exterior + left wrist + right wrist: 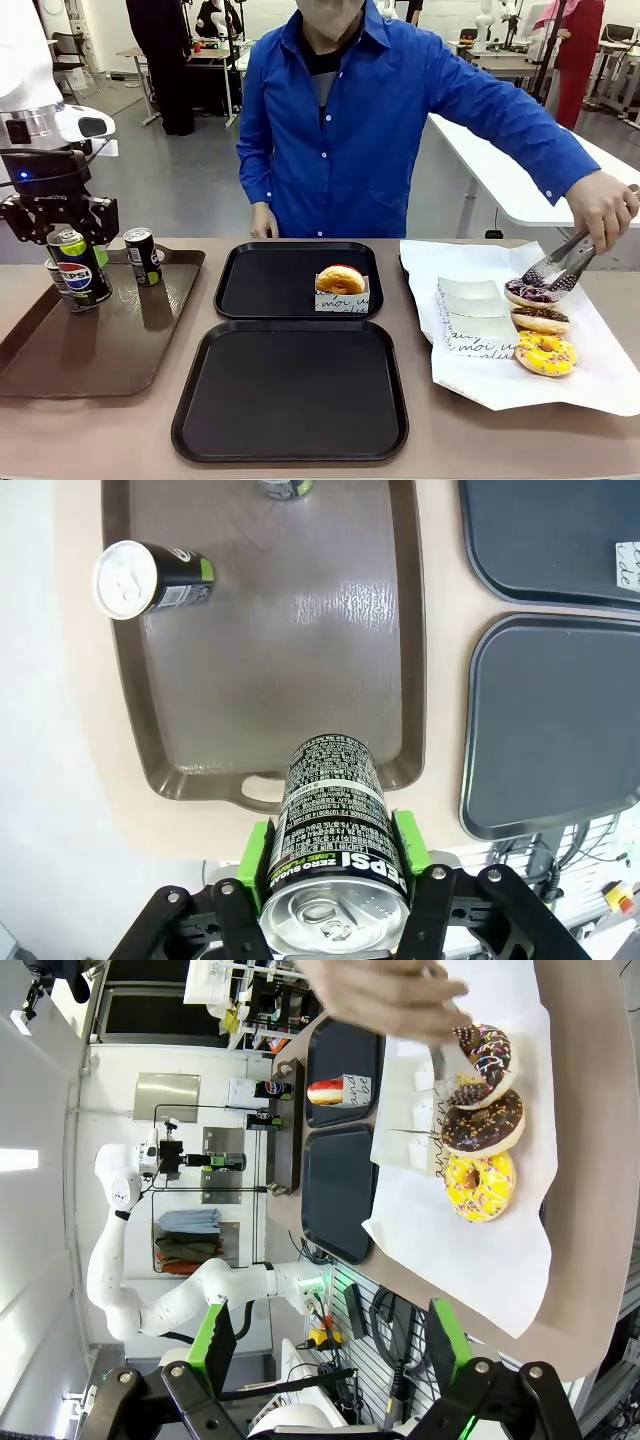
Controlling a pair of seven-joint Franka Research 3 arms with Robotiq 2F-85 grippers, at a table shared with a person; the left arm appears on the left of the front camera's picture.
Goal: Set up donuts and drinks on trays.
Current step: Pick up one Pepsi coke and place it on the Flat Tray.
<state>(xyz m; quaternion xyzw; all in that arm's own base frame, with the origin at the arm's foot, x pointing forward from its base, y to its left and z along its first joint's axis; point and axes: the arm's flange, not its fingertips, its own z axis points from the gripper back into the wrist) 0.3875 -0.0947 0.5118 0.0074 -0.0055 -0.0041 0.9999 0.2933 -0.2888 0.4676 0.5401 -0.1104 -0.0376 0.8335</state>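
The left gripper (62, 232) is clamped on a can (79, 270), with a green pad pressed against each side (seen clearly in the left wrist view). The can stands upright over the near left part of the brown tray (110, 350); whether its base touches the tray I cannot tell. A second can (143, 257) stands upright on the same tray, farther back and to the right, and a third can (150, 578) stands near the tray's left rim.

In the middle of the table lie two black trays. The far black tray (260, 285) holds one donut (341, 279) with reddish icing, sitting in a printed paper sleeve near its right edge. The near black tray (290, 395) is bare.

To the right, a paper sheet (600, 375) carries three donuts in a row: a sprinkled chocolate donut (528, 292), a chocolate donut (540, 318) with small yellowish bits and a yellow donut (545, 353), with empty sleeves (468, 315) just beside them. The person's hand (600, 207) holds tongs (562, 263) whose tips touch the sprinkled chocolate donut.

The right gripper (328, 1310) is held off to the side, clear of the sheet, with its fingers spread wide and nothing between them.
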